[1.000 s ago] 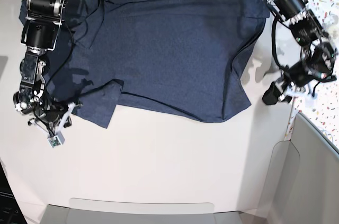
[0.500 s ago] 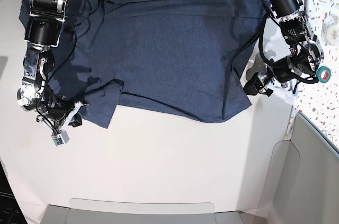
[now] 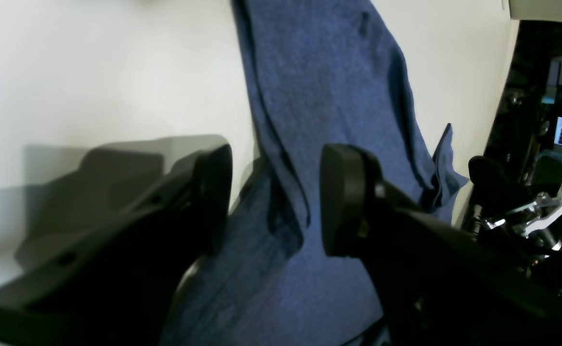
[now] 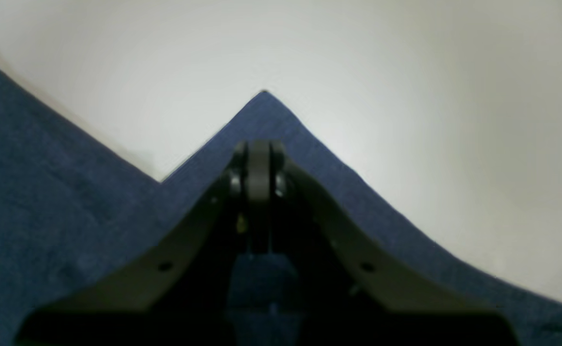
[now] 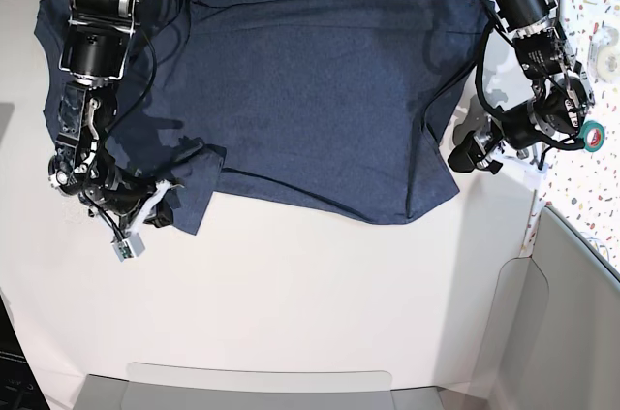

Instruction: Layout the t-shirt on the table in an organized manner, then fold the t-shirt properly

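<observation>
The navy t-shirt [image 5: 310, 90] lies spread flat across the far half of the white table [image 5: 291, 303], with no lettering showing. My right gripper [image 5: 165, 213], at the base view's left, is shut and empty above the sleeve, near its lower corner. In the right wrist view the shut gripper [image 4: 259, 149] hovers above the cloth [image 4: 45, 192], whose pointed corner sticks out past the fingertips. My left gripper [image 5: 463, 156] is open at the shirt's right edge. In the left wrist view the gripper [image 3: 274, 197] straddles a raised fold of the shirt [image 3: 329, 72].
A confetti-speckled surface [image 5: 601, 90] with a green tape roll [image 5: 593, 134] runs along the right. A grey panel [image 5: 567, 313] stands at the lower right. A grey tray rim [image 5: 262, 383] lies along the front edge. Cables hang along the back.
My right gripper has moved right. My left gripper has moved left from the bare table beside the shirt onto its right edge.
</observation>
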Controlling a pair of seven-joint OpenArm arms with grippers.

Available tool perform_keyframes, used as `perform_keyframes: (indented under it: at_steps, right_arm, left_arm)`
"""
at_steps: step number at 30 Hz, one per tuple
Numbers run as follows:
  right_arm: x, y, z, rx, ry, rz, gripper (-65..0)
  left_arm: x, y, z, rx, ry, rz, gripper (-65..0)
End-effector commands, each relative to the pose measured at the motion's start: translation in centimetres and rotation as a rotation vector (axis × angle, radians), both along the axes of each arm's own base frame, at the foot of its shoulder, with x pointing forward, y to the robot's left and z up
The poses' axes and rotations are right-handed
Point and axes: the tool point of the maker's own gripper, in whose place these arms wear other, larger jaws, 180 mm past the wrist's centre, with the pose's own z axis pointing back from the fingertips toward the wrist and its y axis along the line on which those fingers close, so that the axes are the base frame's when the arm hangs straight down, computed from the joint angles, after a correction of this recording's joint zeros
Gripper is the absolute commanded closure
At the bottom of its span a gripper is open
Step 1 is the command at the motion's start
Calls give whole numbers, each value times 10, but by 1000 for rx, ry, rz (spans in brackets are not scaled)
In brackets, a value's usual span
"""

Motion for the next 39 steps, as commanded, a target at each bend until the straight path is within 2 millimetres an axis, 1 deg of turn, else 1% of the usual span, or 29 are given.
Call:
perform_keyframes:
  at_steps: [1, 3, 11, 13, 15, 18, 23, 24, 26, 27, 29, 33, 35, 37, 39]
  right_arm:
    - [12, -1, 24, 17, -99, 3, 0]
    - [8, 2, 28, 31, -147, 6, 0]
    - [-7, 17, 61, 31, -322, 44, 0]
    - [-8, 18, 66, 26, -336, 49, 0]
    - [-10, 17, 64, 24, -332, 46, 0]
    - [-10, 15, 64, 24, -332, 41, 0]
    - [-7, 14, 67, 22, -340, 41, 0]
    - [-6, 13, 69, 20, -343, 40, 0]
    - [0, 13, 78, 17, -362, 40, 0]
    - [2, 11, 78, 18, -363, 38, 0]
    - [5, 10, 79, 21, -361, 34, 0]
    - [6, 11, 68, 36, -330, 28, 0]
    - [4, 15, 63, 45, -318, 35, 0]
    - [-2, 23, 56, 62, -304, 39, 0]
    - [-3, 30, 54, 85, -303, 37, 0]
  left_arm:
    - [11, 5, 17, 4, -53, 5, -289]
    - [11, 4, 16, 3, -54, 4, -289]
    - [10, 5, 16, 5, -53, 3, -289]
    - [10, 4, 16, 4, -53, 3, -289]
    - [10, 4, 16, 2, -53, 2, -285]
    - [10, 3, 16, 3, -53, 1, -272]
    - [10, 5, 16, 5, -53, 3, -272]
    - [10, 4, 16, 6, -53, 1, -272]
    - [10, 3, 15, 3, -51, -1, -272]
    - [7, 3, 12, 3, -42, -1, -272]
    - [4, 3, 9, 3, -34, -1, -272]
    - [3, 3, 9, 1, -34, 2, -271]
    - [3, 3, 9, -2, -34, 3, -271]
    - [6, -5, 10, -23, -42, 6, -270]
    - [9, -10, 13, -32, -56, 9, -266]
